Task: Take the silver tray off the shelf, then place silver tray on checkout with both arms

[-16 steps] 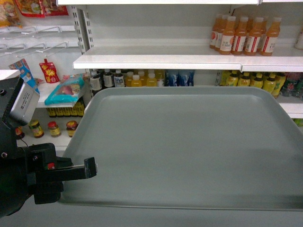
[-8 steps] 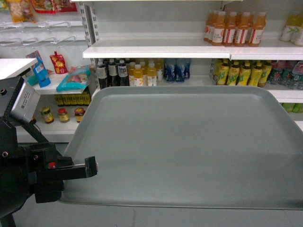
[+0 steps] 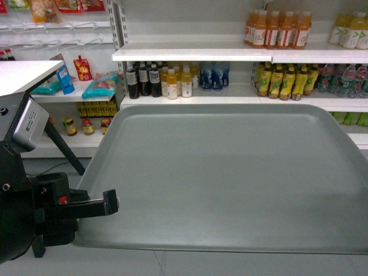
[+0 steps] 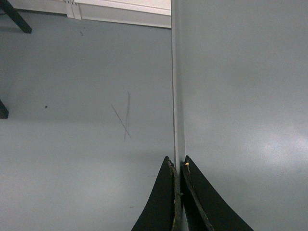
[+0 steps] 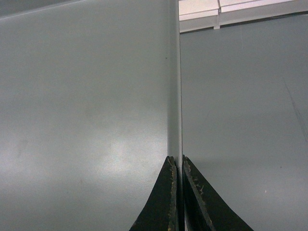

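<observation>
Silver tray (image 3: 230,178), a large flat matte grey-green rectangle with rounded corners and a low raised rim, hangs level between my two claws, off the shelving and above the grey floor. Nearest me, my left claw (image 4: 178,166) is pinched tight on the tray's left rim, its thin black fingers (image 4: 163,202) pressed either side of the edge with no gap to spare. My right claw (image 5: 177,163) grips the opposite rim the same way, closed hard on it; the head camera does not show that claw. The tray's long axis runs straight from one claw to the other, so each arm carries one short end and neither is nearer.

Beyond my left claw and to its left, a corner of the plain white checkout counter (image 3: 26,75) shows. I judge the tray must swing that way. Farther off stand white shelves (image 3: 190,54) of bottled drinks (image 3: 276,29).
</observation>
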Motion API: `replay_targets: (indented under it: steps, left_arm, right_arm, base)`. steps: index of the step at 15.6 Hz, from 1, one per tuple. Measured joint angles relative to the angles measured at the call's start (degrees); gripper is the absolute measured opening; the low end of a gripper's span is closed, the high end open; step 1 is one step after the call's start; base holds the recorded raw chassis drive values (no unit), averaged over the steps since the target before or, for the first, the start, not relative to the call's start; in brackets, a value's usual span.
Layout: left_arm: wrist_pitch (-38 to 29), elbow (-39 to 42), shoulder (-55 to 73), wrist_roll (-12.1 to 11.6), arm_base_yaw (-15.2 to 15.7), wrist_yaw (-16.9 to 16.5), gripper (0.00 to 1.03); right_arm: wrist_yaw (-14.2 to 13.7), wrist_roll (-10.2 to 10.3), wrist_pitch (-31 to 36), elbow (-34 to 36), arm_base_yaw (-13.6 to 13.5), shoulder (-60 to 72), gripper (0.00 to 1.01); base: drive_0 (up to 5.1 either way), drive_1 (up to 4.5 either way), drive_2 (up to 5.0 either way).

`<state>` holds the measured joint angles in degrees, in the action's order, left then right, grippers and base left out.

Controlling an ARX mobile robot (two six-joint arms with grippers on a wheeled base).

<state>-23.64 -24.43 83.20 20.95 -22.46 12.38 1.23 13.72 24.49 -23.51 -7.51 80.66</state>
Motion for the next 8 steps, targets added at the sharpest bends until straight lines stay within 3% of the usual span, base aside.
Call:
replay_targets:
  steps: [6, 8]
  left_arm:
    - [0.2, 0.0, 0.0, 0.0, 0.0, 0.1, 0.02]
    - [0.6, 0.0, 0.0, 0.0, 0.0, 0.0, 0.02]
  right_arm:
    - [0.0, 0.0, 0.0, 0.0, 0.0, 0.0, 0.02]
    - [0.0, 0.0, -0.6, 0.1, 0.0, 0.0, 0.02]
  base:
    - [-0.1, -4.23, 4.1]
    - [0.0, 0.00, 0.0]
